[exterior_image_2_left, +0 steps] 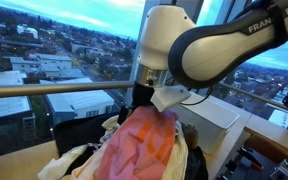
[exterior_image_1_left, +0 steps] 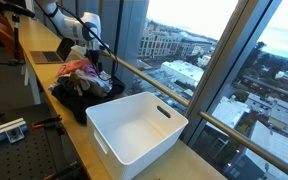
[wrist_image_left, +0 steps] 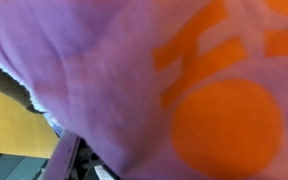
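A pink garment with orange print (exterior_image_2_left: 139, 145) lies on top of a pile of clothes (exterior_image_1_left: 79, 80) on the long wooden table (exterior_image_1_left: 54, 85). My gripper (exterior_image_2_left: 146, 104) has come down onto the far side of that pile and hangs right over the pink cloth. In the wrist view the pink garment (wrist_image_left: 84, 60) and its orange print (wrist_image_left: 229, 125) fill nearly the whole picture, very close and blurred, and they hide one of my fingers. In the exterior views one dark fingertip shows beside the pink cloth. The jaws appear spread wide, and I see no cloth lifted.
A large white plastic bin (exterior_image_1_left: 134, 125) stands on the table just beside the pile. Black clothing (exterior_image_1_left: 76, 103) spreads under the pile towards the bin. A laptop (exterior_image_1_left: 49, 57) sits further back. A glass wall with a railing (exterior_image_1_left: 164, 85) runs along the table's far edge.
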Action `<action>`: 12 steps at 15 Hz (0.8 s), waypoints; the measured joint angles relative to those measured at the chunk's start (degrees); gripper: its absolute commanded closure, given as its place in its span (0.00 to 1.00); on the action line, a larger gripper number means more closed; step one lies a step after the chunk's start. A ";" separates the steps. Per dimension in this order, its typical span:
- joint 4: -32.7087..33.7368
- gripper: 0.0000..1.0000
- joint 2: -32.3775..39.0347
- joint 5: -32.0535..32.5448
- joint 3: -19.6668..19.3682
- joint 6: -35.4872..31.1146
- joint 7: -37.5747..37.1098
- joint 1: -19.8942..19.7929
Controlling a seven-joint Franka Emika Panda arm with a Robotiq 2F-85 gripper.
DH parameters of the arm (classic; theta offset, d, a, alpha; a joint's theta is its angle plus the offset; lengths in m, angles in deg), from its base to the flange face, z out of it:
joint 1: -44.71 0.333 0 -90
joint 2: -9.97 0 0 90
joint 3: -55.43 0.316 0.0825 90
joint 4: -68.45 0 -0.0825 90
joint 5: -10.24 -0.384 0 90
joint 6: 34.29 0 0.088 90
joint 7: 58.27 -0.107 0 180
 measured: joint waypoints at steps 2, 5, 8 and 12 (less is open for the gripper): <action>0.84 0.04 2.17 0.00 -0.32 0.00 0.00 0.00; 2.41 0.30 4.93 0.00 -0.42 0.00 0.00 0.04; 3.82 0.51 6.41 0.00 -0.42 0.00 0.00 0.41; 4.39 0.80 6.60 -0.01 -0.42 0.00 0.00 1.05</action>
